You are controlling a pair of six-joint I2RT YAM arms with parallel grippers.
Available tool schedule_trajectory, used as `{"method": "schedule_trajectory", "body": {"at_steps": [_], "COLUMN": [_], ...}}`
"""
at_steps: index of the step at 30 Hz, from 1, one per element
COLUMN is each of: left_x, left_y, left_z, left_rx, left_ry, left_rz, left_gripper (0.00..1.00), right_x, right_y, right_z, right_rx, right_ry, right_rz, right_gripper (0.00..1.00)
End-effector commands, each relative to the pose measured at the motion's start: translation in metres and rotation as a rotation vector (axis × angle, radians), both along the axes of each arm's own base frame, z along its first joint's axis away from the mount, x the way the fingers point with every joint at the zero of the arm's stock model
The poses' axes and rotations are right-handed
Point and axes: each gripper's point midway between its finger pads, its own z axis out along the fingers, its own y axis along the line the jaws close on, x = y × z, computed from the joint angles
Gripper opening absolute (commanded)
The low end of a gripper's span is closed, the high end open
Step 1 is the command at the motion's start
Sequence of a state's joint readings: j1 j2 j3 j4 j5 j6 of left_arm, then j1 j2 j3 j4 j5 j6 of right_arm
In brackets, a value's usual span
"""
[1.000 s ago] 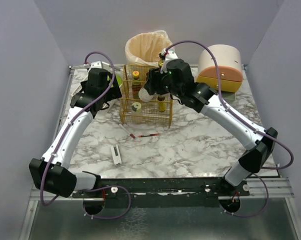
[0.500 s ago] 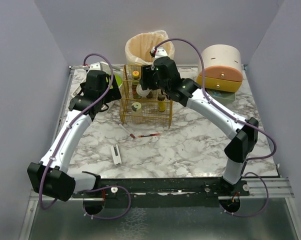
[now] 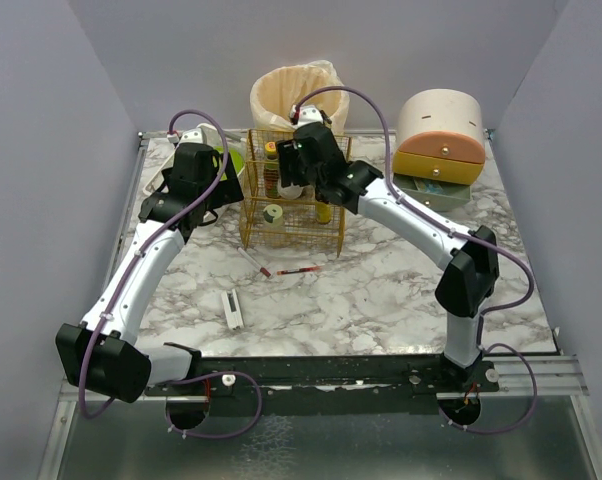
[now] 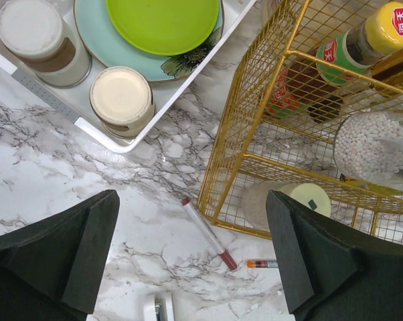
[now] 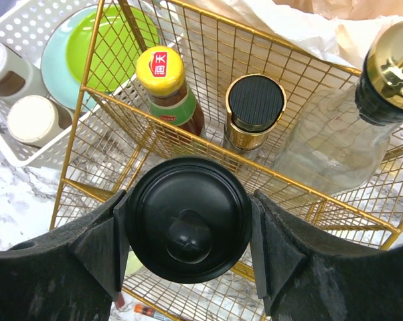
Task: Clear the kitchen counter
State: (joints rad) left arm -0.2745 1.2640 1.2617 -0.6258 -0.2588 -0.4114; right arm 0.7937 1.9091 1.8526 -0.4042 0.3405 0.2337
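Observation:
The kitchen counter (image 3: 381, 290) is white marble with grey veins. On it lie a red-capped pen (image 3: 253, 262) (image 4: 205, 231), a small orange-ended tube (image 3: 297, 270) (image 4: 263, 263) and a white flat gadget (image 3: 234, 310). My right gripper (image 3: 293, 180) (image 5: 188, 221) is shut on a jar with a round black lid (image 5: 188, 217), held over the gold wire rack (image 3: 291, 215) (image 5: 308, 180). My left gripper (image 3: 203, 190) (image 4: 191, 254) hangs open above the counter between the white dish tray (image 4: 101, 124) and the rack, with nothing between its fingers.
The rack holds a yellow-capped sauce bottle (image 5: 163, 77), a black-capped jar (image 5: 255, 103) and a clear glass bottle (image 5: 335, 147). The tray carries a green plate (image 4: 165, 23) and two jars. A lined bin (image 3: 293, 95) stands behind the rack. A round drawer box (image 3: 439, 140) sits at back right.
My right arm has come down with the black-lidded jar, now over the rack's back left part. The left arm has hardly moved.

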Motion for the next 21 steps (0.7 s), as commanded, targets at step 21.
{"method": "schedule_trajectory", "body": {"at_steps": [21], "left_x": [-0.002], "left_y": [-0.001], "left_z": [-0.001], "left_rx": [-0.021], "left_ry": [-0.006], "left_rz": [-0.01], "left_gripper": [0.99], "right_x": [0.023], "right_y": [0.026], "right_z": [-0.054], "right_rx": [-0.087], "right_ry": [0.041], "right_rz": [-0.011], "right_gripper": [0.04]}}
